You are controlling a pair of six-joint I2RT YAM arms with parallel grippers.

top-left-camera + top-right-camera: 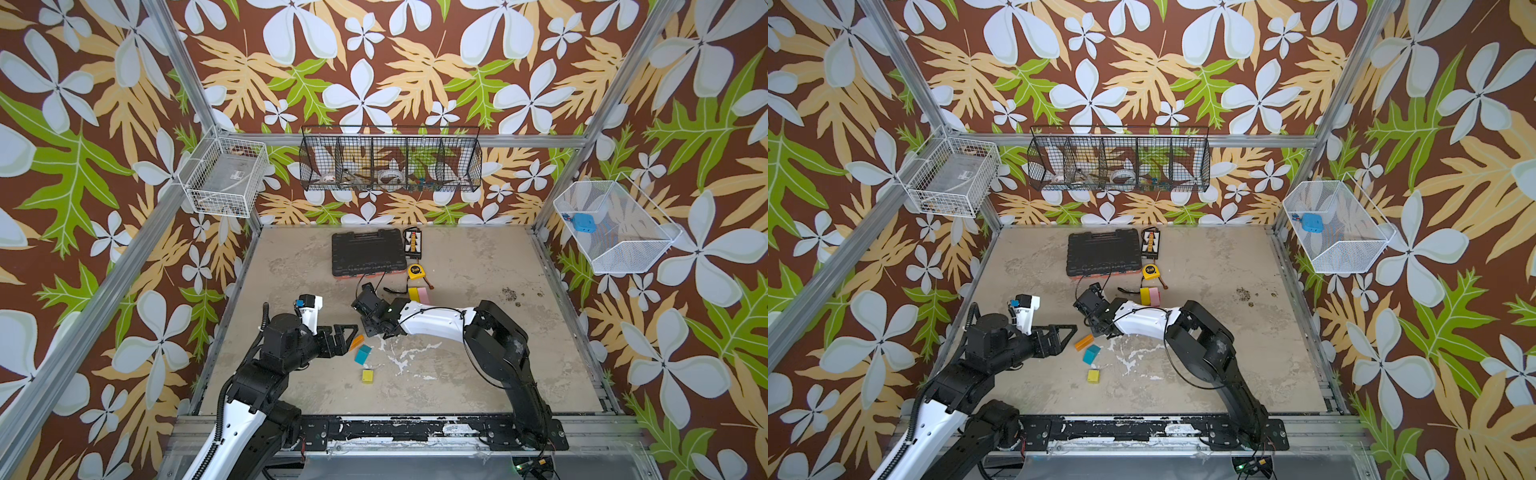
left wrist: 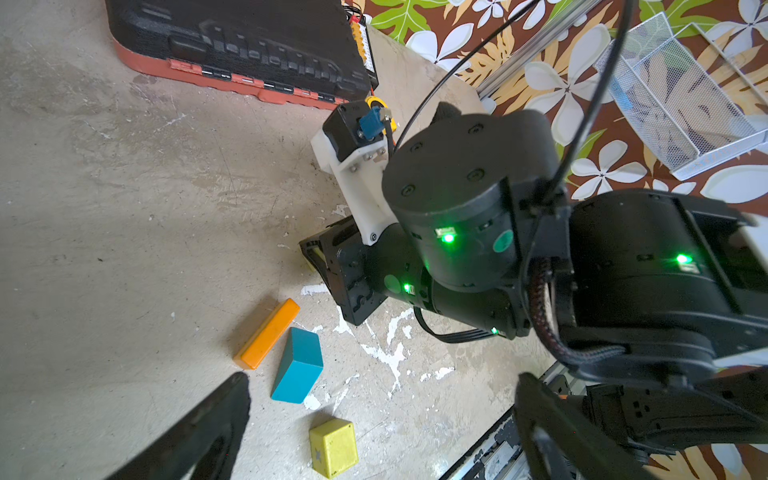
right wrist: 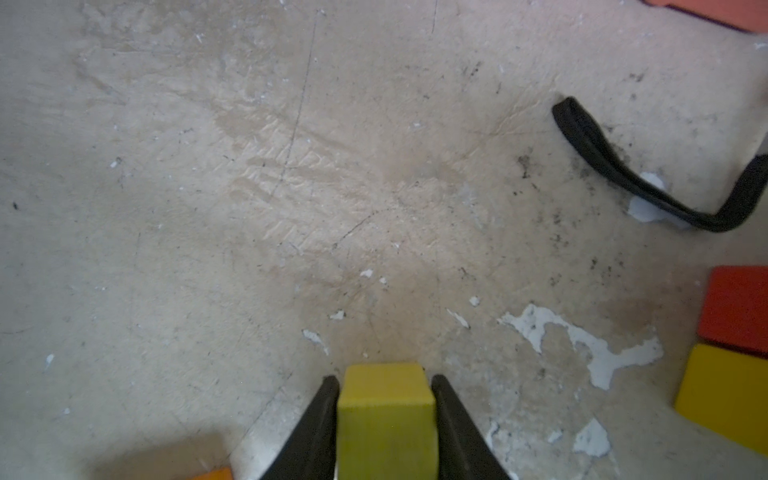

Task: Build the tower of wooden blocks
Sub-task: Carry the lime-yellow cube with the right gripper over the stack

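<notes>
A: State of the right gripper (image 3: 382,377)?
B: Pinching a yellow block (image 3: 386,415), one finger (image 3: 320,415) flat against each side, low over the table (image 3: 249,166) near the middle.
A: Lifted or resting?
B: Cannot tell.
A: And the left gripper (image 2: 382,378)?
B: Spread wide and empty, just left of the right one.
A: Loose wood blocks (image 2: 297,365)?
B: An orange bar (image 1: 356,343), a teal block (image 1: 362,354) and a yellow cube (image 1: 368,375), close together, running from the left gripper's tips toward the near edge.
A: And the tower (image 1: 419,294)?
B: Yellow and pink pieces side by side, beyond the right arm (image 1: 436,320), just nearer than the tape measure (image 1: 414,271) and the black tool case (image 1: 368,251).
</notes>
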